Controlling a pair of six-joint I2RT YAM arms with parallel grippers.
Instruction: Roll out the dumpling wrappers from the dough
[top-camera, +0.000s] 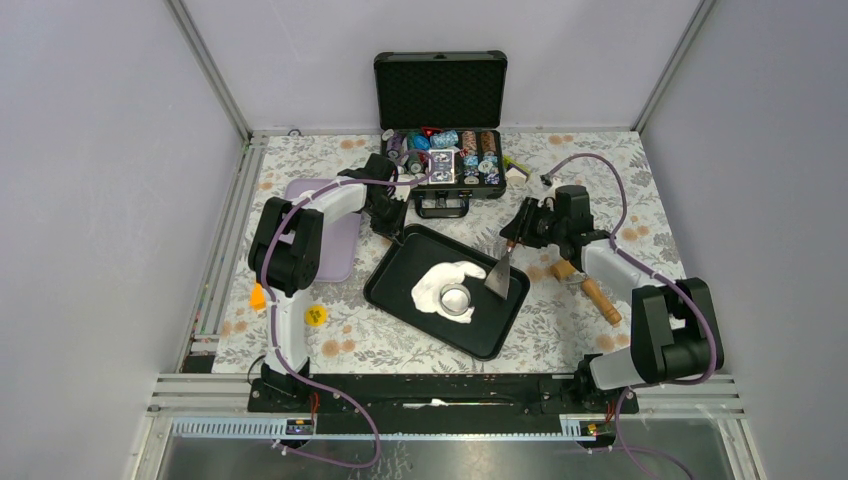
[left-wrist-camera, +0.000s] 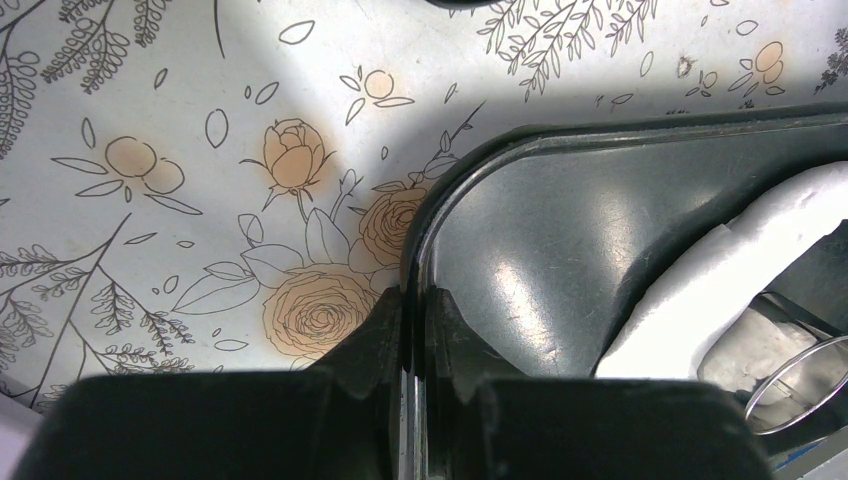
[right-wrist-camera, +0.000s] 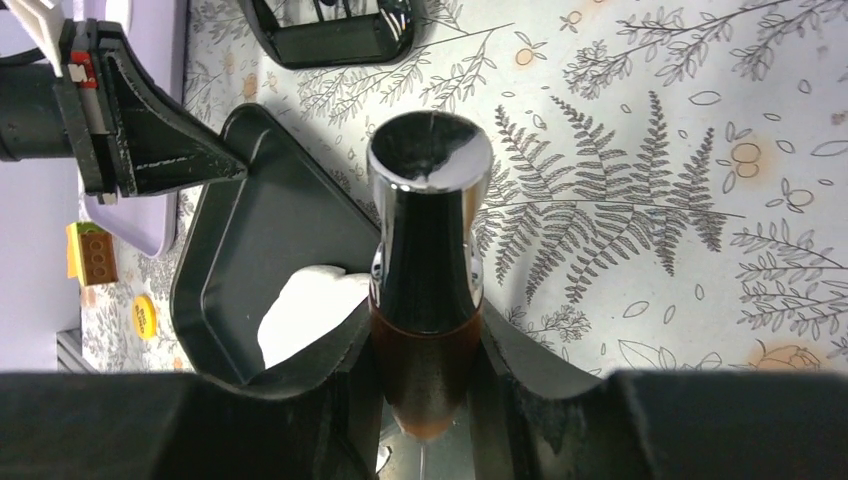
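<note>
1. Although the black tray (top-camera: 395, 280) fills the middle of the table (top-camera: 310, 160), it carries only one piece of work. The left gripper (left-wrist-camera: 412, 300) is pinched narrow on the rim at the tray's far left corner, which I judge to be steadying it.
2. Across the tray's centre lies the dough (top-camera: 440, 280), a flat, irregular white sheet, so the flattening looks largely done. In the left wrist view its edge appears thick and rounded, so it may want more thinning.
3. Off the tray, the wooden rolling pin (top-camera: 592, 292) lies on the table beside the right arm, held by nothing.
4. The right gripper (right-wrist-camera: 425, 345) is clamped part-way closed around the brown handle of a scraper (top-camera: 499, 277). The steel blade points down just beside the dough's right edge. Whether it touches the tray I cannot tell.
5. The steel ring cutter (top-camera: 457, 299) sits on the near part of the dough, so cutting seems to be the step in hand. Whether a disc is already cut inside it is hidden.
6. None of the dumpling wrappers shows as a separate neat disc anywhere in view. I judge the task to be early, with cutting out, lifting free and repeating all left to do.
</note>
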